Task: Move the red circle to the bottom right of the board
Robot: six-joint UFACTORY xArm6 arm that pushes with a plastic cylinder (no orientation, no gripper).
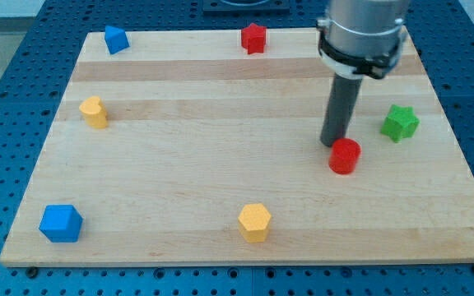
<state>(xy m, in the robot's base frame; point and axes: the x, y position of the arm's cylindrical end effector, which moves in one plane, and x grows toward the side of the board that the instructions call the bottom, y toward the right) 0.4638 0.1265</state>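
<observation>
The red circle point(345, 155) is a short red cylinder on the wooden board point(220, 189), right of centre. My tip point(333, 144) stands just at the circle's upper left edge, touching or nearly touching it. The dark rod rises from there to the grey arm at the view's top right.
A green star point(400, 122) lies to the right of the rod. A red star point(253, 38) sits at the top edge. A blue block point(116, 39) is at the top left, a yellow block point(94, 112) at the left, a blue cube point(61, 223) at the bottom left, a yellow hexagon point(254, 222) at the bottom centre.
</observation>
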